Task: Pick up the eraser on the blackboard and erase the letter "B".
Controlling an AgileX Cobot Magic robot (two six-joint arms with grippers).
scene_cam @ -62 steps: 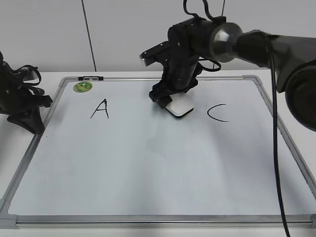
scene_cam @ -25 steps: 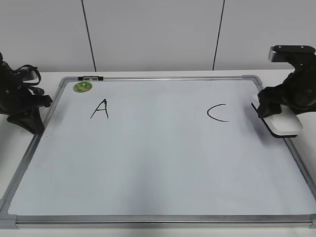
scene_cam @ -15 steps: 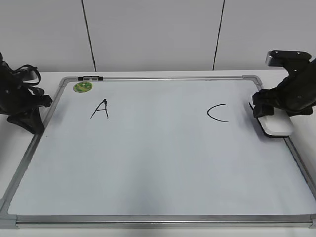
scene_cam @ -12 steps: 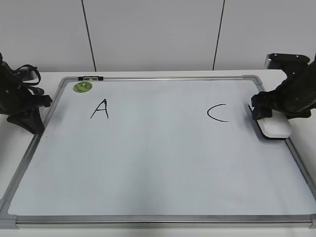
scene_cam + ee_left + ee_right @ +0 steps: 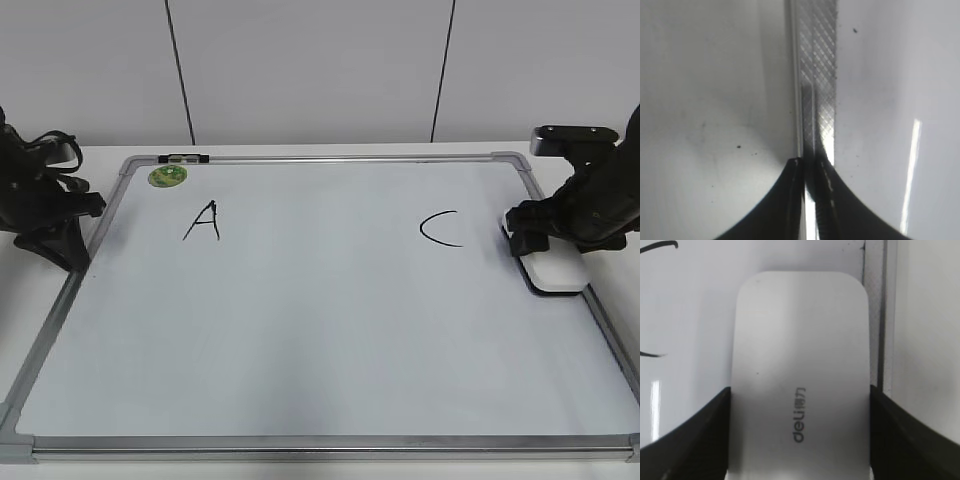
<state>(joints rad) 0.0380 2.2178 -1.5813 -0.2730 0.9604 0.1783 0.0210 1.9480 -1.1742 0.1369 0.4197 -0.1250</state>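
- Exterior view showed the board (image 5: 320,330) lying flat on a white table (image 5: 100,152), with a black "A" (image 5: 203,221) at upper left and a black "C" (image 5: 441,228) at upper right.
- No "B" was visible between those two letters; that stretch of the board was bare white.
- A round green magnet (image 5: 167,176) sat near the top left corner, just below a small dark clip (image 5: 184,158) on the frame.
- At the right edge, the right gripper (image 5: 545,245) was clamped on the eraser (image 5: 556,271), which rested against the board just inside the frame, to the right of the "C".
- Right wrist view had the eraser (image 5: 799,372) filling the middle, a dark finger (image 5: 685,432) pressed to each long side, grey lettering on top, and the frame rail (image 5: 875,315) just beside it.
- Left gripper (image 5: 52,240) sat off the board's left edge; the left wrist view showed its tips (image 5: 810,172) closed together over the frame rail (image 5: 817,75), holding nothing.
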